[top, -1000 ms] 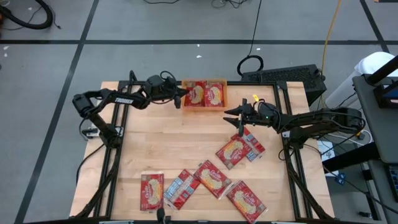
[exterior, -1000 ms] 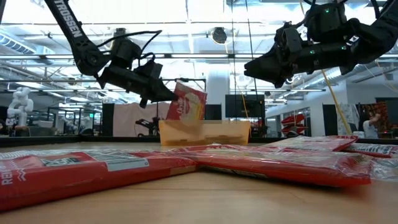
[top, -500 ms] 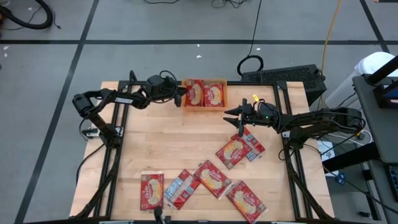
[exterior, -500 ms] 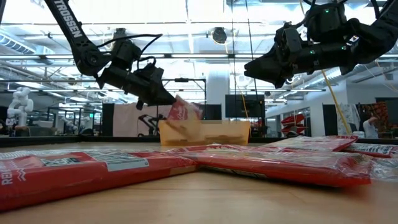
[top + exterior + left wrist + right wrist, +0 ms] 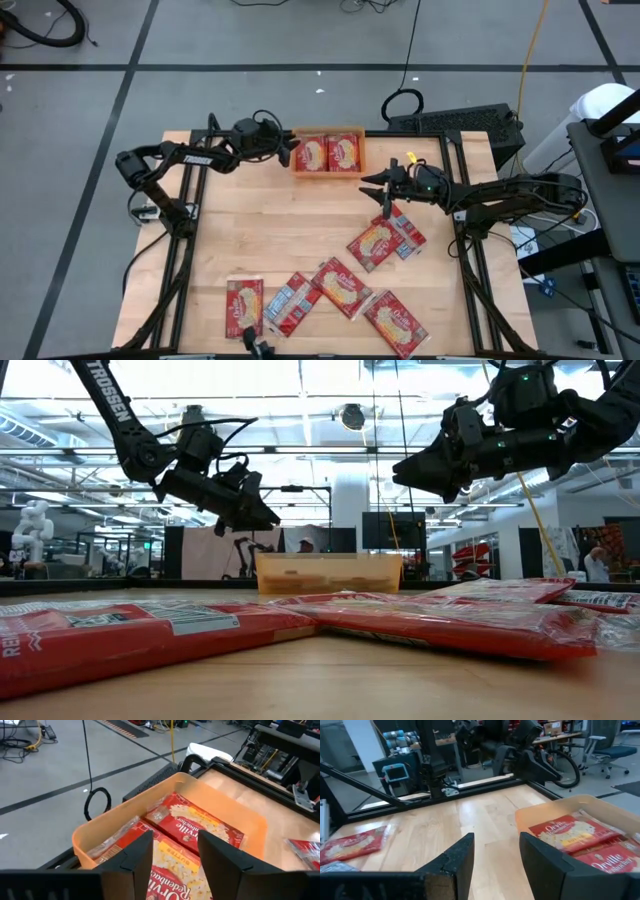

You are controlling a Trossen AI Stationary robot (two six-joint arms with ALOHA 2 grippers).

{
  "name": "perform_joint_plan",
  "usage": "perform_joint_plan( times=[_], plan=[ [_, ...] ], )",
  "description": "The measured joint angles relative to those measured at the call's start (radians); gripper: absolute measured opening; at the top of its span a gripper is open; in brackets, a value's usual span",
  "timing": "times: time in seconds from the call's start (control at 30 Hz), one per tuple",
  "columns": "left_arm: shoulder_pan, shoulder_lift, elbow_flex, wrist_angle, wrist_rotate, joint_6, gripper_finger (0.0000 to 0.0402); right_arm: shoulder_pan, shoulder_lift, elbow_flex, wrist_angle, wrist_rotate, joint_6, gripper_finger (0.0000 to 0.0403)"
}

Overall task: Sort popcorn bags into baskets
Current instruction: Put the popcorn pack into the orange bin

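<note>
An orange basket (image 5: 328,153) stands at the table's far edge with two red popcorn bags (image 5: 187,827) lying flat in it, side by side. My left gripper (image 5: 291,152) is open and empty, just left of the basket and above its rim; it also shows in the low view (image 5: 268,520). My right gripper (image 5: 366,182) is open and empty, hovering above the table right of the basket, over bare wood. Several more popcorn bags (image 5: 375,243) lie flat on the table's near half; one (image 5: 288,303) shows a silver-grey side.
Black frame rails (image 5: 186,235) run along the table's left and right sides. A lone bag (image 5: 244,306) lies near the front left. Bare wood (image 5: 270,225) lies between the basket and the loose bags.
My left gripper has let go of a popcorn bag it held upright over the basket's left half; the bag has tipped over and dropped flat into the basket. The gripper has drawn back a little toward the table's left edge. My right gripper has kept still.
</note>
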Motion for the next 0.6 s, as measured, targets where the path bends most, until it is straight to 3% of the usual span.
perform_joint_plan(
  times=[0.27, 0.6],
  plan=[
    [-0.085, -0.073, 0.001, -0.083, 0.0, -0.026, 0.0151, 0.0, 0.0, -0.001, -0.107, 0.001, 0.005, 0.0148],
    [-0.396, -0.143, 0.001, -0.184, -0.117, 0.082, 0.0112, 0.1, 0.0, -0.001, -0.364, -0.033, 0.167, 0.0148]
  ],
)
